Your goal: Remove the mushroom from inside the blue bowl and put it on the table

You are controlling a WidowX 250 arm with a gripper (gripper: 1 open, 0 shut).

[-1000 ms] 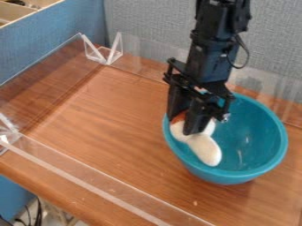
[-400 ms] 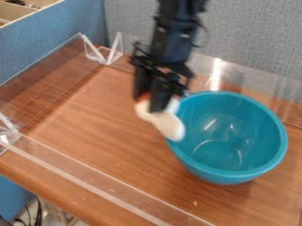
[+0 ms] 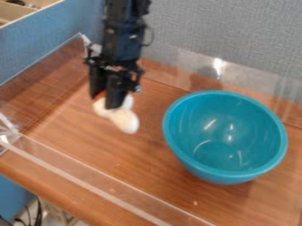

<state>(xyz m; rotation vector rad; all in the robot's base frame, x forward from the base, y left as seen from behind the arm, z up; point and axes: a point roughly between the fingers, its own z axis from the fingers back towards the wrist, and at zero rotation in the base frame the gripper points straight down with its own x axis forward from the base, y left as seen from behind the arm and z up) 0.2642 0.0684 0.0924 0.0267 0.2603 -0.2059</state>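
The fingers (image 3: 113, 99) are clamped on the mushroom (image 3: 119, 116), which hangs just above the worktop (image 3: 71, 132), outside the bowl (image 3: 227, 137) and at about its 9 o'clock. I think the good way now is to go down slowly until the stem rests on the wood, and only then let go, so it does not roll. The wood is flat and bare there. Low clear walls (image 3: 53, 57) close the edges, with blue panels behind.
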